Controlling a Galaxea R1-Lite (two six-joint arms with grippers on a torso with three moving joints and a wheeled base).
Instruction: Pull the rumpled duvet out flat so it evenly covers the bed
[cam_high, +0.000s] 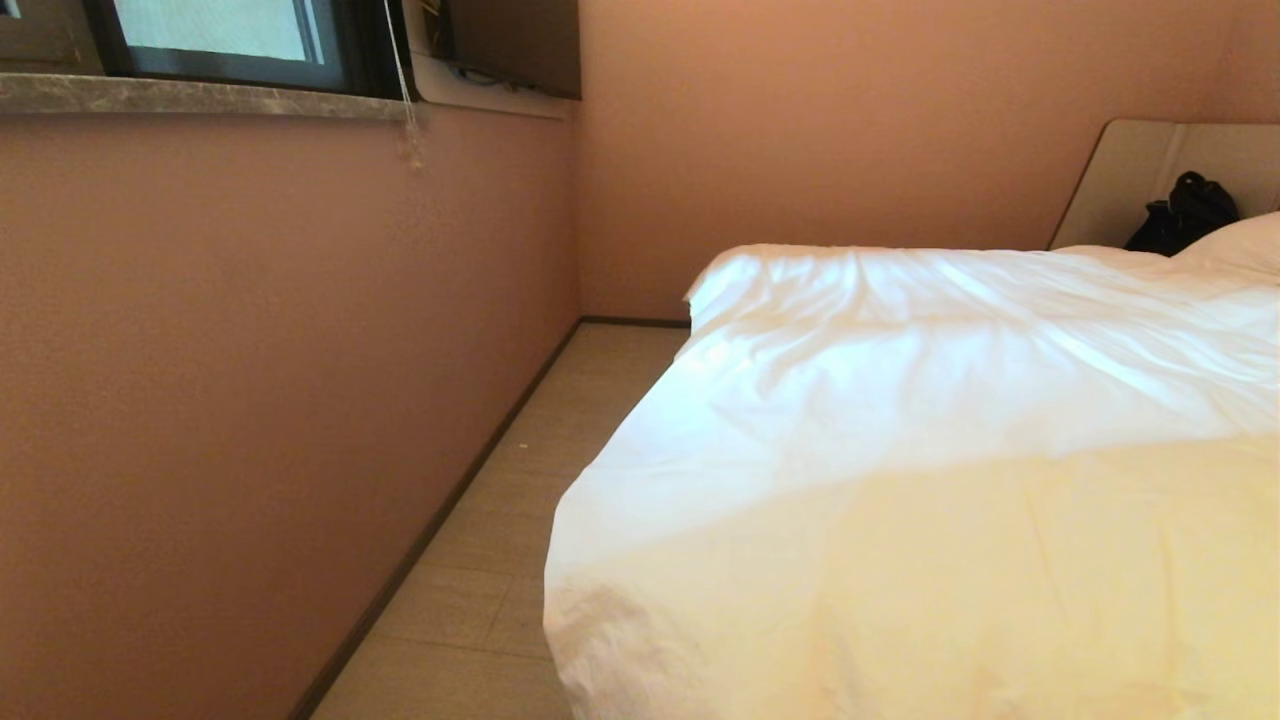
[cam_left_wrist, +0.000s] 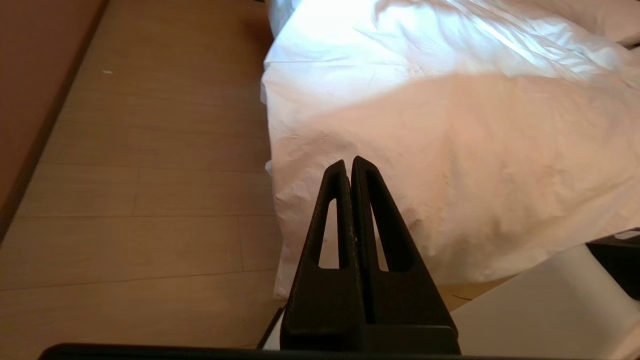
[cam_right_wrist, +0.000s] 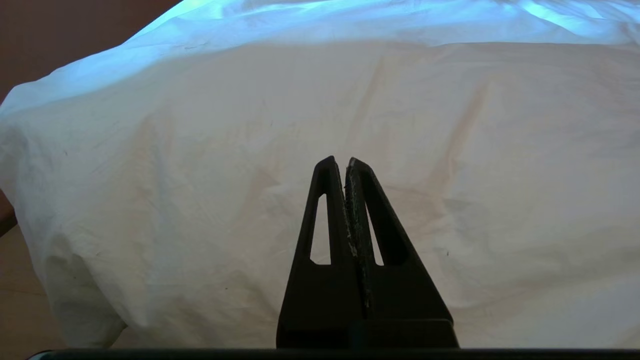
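Both black grippers pressed together, empty. Left gripper (cam_left_wrist: 349, 161) points at the foot corner of the puffy white creased cotton duvet (cam_high: 930, 480), not touching. Right gripper (cam_right_wrist: 340, 160) faces its draped side. Duvet fills right of head frame, long axis running lower centre to upper right, toward beige headboard (cam_high: 1130, 170).

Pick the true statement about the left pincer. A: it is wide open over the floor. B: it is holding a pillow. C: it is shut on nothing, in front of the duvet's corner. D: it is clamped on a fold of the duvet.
C: the left pincer has its fingers pressed together with no cloth between them, in front of the duvet at the bed's corner.
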